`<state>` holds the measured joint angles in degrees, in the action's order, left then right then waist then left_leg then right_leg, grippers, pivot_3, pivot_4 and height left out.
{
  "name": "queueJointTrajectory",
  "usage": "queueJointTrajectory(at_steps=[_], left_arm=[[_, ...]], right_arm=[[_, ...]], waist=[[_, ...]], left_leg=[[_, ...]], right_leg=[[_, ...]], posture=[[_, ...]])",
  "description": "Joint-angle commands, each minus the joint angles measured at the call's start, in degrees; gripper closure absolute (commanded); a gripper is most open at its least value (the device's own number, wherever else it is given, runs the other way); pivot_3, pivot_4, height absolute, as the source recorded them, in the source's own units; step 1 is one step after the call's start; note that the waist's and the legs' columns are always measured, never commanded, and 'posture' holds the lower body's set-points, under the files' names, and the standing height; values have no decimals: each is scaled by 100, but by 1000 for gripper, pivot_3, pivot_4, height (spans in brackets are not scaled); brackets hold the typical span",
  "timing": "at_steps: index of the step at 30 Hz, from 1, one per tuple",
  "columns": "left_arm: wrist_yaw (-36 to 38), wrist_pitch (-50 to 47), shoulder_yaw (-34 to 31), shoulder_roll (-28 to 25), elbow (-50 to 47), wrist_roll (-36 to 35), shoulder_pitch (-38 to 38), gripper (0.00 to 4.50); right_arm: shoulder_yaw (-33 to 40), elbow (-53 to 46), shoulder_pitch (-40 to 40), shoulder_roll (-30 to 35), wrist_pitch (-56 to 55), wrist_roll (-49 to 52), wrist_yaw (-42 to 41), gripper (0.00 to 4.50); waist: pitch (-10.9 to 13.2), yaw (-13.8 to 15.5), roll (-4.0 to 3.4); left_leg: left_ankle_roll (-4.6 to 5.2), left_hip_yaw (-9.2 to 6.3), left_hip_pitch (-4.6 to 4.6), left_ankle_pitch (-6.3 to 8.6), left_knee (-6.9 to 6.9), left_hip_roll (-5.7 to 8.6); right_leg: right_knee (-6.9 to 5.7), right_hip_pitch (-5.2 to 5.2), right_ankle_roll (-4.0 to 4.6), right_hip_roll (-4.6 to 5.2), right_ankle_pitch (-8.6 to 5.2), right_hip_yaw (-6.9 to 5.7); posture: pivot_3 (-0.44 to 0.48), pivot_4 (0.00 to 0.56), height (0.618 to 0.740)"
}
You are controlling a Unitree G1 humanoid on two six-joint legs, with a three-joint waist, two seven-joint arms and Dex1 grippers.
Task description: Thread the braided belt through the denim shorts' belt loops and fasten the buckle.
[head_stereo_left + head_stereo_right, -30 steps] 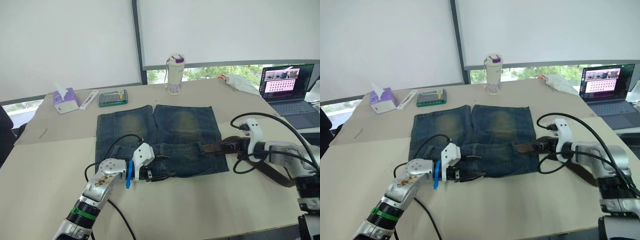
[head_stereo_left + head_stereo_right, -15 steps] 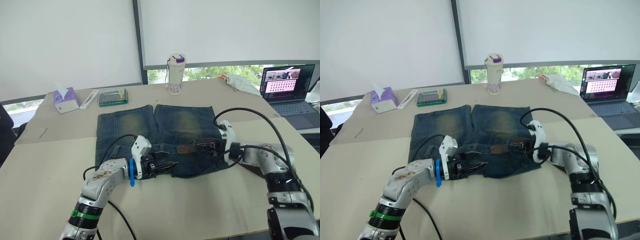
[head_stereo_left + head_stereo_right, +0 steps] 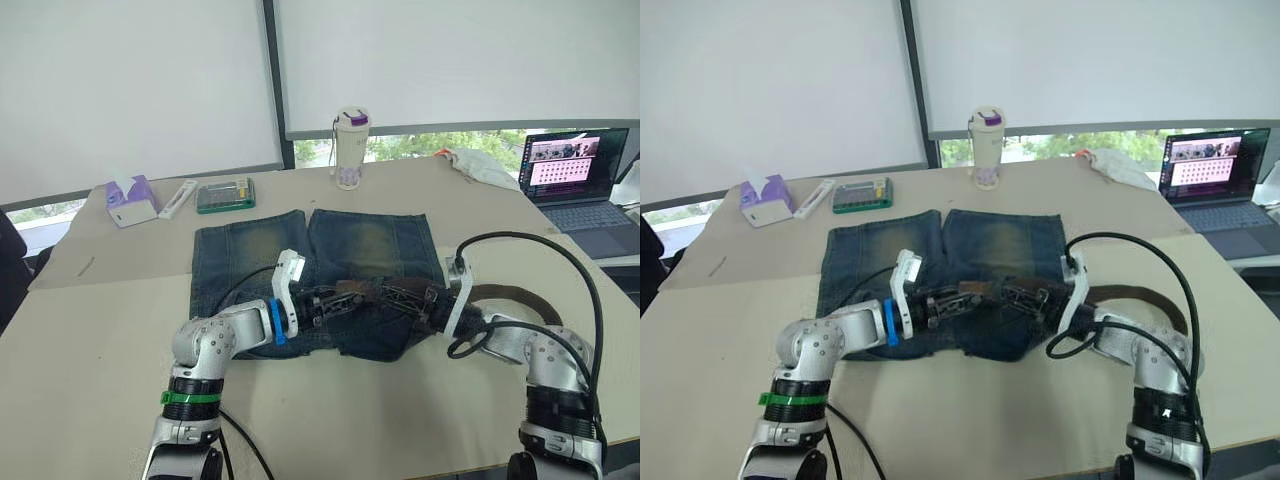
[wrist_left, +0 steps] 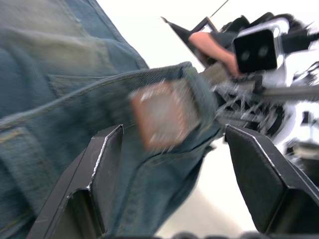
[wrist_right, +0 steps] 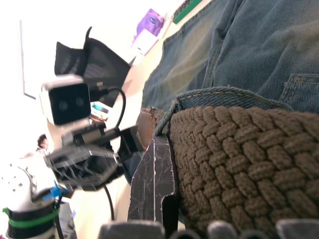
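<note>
Both grippers have closed in over the blue denim shorts (image 3: 330, 260): right gripper (image 3: 428, 300) clamps the dark brown braided belt (image 5: 239, 154) at the waistband, probably feeding it; left gripper (image 4: 169, 144) gapes wide around denim

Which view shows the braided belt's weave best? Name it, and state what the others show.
The right wrist view: the braided belt shows every woven strand, passing under a denim edge. The eye views show it as a dark strap across the denim shorts, trailing toward the right arm. The left wrist view shows mostly denim.
</note>
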<state>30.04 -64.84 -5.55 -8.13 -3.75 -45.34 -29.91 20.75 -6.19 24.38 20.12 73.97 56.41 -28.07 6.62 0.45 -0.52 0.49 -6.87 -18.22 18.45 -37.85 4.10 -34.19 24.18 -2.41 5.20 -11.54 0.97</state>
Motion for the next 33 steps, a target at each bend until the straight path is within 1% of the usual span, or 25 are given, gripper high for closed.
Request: queueJointTrajectory(at_steps=[1,2,3,4,7,8,10,12,14,17,19,21,22,24,26,27,31,33], left_arm=[[15,-120,-77,28,-25,-234,-154,2213],[-7,-152,-113,47,-1,-268,-163,2482],[-23,-161,-130,49,28,-279,-172,2897],[-33,-164,-136,46,45,-288,-179,3214],[52,-141,-32,-33,63,-258,-166,4191],[51,-129,-16,-35,86,-251,-169,4500],[35,-115,-16,-31,117,-258,-181,4500],[39,-101,-5,-42,146,-259,-196,4500],[52,-76,8,-48,205,-245,-232,4500],[52,-44,25,-27,264,-229,-275,4500],[37,-23,51,17,285,-220,-299,4500],[95,7,166,18,239,-186,-274,4500],[123,32,224,7,223,-155,-259,4500],[135,57,267,2,226,-143,-258,4500],[133,75,259,4,253,-164,-284,4500],[135,88,259,3,269,-166,-297,4500],[111,38,138,-20,352,-240,-344,4500],[166,-52,47,-203,325,-285,-302,4500]], right_arm=[[-35,-353,27,1,-78,203,37,4500],[-33,-368,19,-3,-94,204,59,4500],[-82,-430,-24,43,-120,177,15,4500],[-121,-475,-56,79,-141,156,-18,4500],[-294,-730,-218,234,-463,-174,29,4500],[-495,-943,-338,432,-627,-403,-22,3698],[-894,-1465,-610,854,-963,-895,-18,3049],[-1252,-2159,-914,1351,-1216,-1451,216,2405],[-1569,-2672,-1108,1694,-1273,-1847,457,2405],[-1695,-2943,-1145,1521,-1039,-1993,926,2405],[-2126,-2985,-1103,1482,-1028,-2298,1116,2405],[-2342,-2653,-910,1060,-1144,-2670,1574,2405],[-2467,-2519,-841,1007,-1216,-2880,1692,2931],[-2595,-2415,-792,1031,-1282,-3162,1771,3519],[-2552,-2371,-814,1060,-1290,-3316,1806,4212],[-2508,-2371,-857,1121,-1271,-3380,1783,4483],[-1772,-2421,-1292,1625,-1222,-3444,1544,4483],[-1298,-2353,-1647,2127,-1311,-3510,1293,4483]], waist=[[0,-5,0],[0,-8,0],[0,-9,0],[0,-10,0],[0,-9,0],[0,3,0],[0,20,0],[1,26,1],[1,18,8],[6,-9,19],[5,-6,17],[3,-3,19],[3,-1,19],[2,23,17],[2,41,17],[2,40,17],[2,59,17],[3,72,18]], left_leg=[[-1,0,1,0,0,-1],[-3,0,1,-2,0,-1],[-4,0,1,-2,0,-1],[-5,0,1,-3,1,-2],[-6,0,0,-3,0,-1],[-6,0,1,-3,0,0],[-6,0,0,-3,0,4],[-6,0,-1,-3,-1,6],[-9,1,-1,-5,-1,4],[-19,4,2,-10,1,-4],[-21,1,3,-11,1,-3],[-21,2,4,-12,1,-1],[-22,0,3,-12,0,-2],[-23,1,3,-13,0,3],[-22,-5,1,-14,0,6],[-22,-7,1,-14,0,7],[-21,-9,1,-14,0,7],[-19,-8,0,-15,-1,10]], right_leg=[[0,0,0,-1,0,0],[0,0,0,-2,0,0],[0,0,0,-2,0,1],[0,0,0,-2,0,1],[1,0,0,-1,0,1],[1,0,0,-1,0,2],[3,0,0,2,0,0],[5,-1,-2,3,-1,-1],[6,-2,-3,1,-2,-1],[4,-4,-3,-3,-2,1],[3,-4,-3,-4,-2,1],[3,-3,-2,-3,-1,1],[3,-1,-1,-4,-1,1],[2,1,-1,-1,0,4],[5,1,0,1,0,-1],[5,0,0,1,0,-2],[7,-4,0,1,0,-5],[8,-6,-1,3,0,-5]], posture=[[0,150,740],[0,150,740],[0,150,740],[0,150,740],[0,150,740],[0,150,740],[0,150,740],[0,150,740],[0,150,740],[0,150,740],[0,150,740],[0,150,740],[0,150,740],[0,150,740],[0,150,740],[0,150,740],[0,150,740],[0,150,740]])
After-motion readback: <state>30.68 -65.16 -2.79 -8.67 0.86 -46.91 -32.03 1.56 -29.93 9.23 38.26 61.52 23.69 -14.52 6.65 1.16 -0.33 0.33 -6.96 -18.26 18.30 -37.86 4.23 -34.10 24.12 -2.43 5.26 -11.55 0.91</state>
